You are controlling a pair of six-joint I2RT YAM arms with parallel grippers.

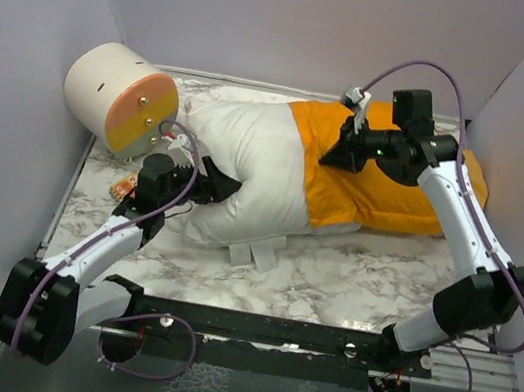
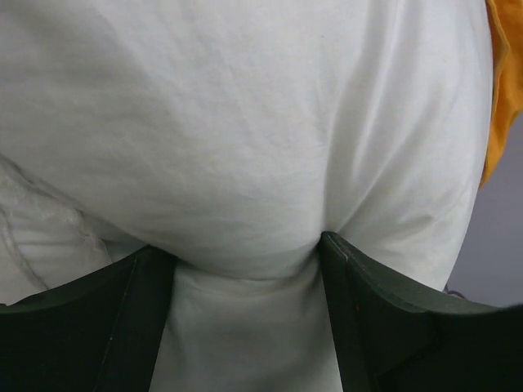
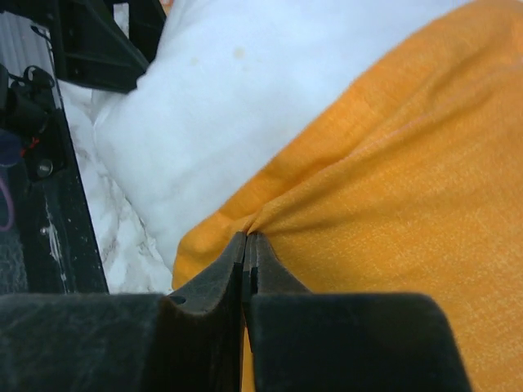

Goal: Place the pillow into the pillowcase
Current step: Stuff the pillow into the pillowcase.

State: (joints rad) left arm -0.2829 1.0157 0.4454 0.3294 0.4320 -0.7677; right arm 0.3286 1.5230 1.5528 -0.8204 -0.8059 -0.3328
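While the pillow (image 1: 247,168) lies across the marbled table (image 1: 349,277), its right part sits inside the pillowcase (image 1: 399,195) and its left part bulges out bare and white. The case's mouth runs across the pillow roughly at its middle.

My left claw (image 2: 245,253) is at the pillow's left end. Its two dark fingers (image 2: 122,327) stand apart and press in from either side, so a thick fold of white fabric is squeezed between them and creases at the tips. I count that as a grip on the pillow, a wide one.

My right claw (image 3: 247,241) is closed tight, finger against finger, with a thin pinch of orange cloth caught at the tips. It grips right by the case's open edge, where orange meets white. From above, that arm reaches in over the case from the right.

A cream-and-orange cylinder (image 1: 121,100) lies on its side in the far left corner, near the pillow's left end. Whether the two touch, I cannot tell.
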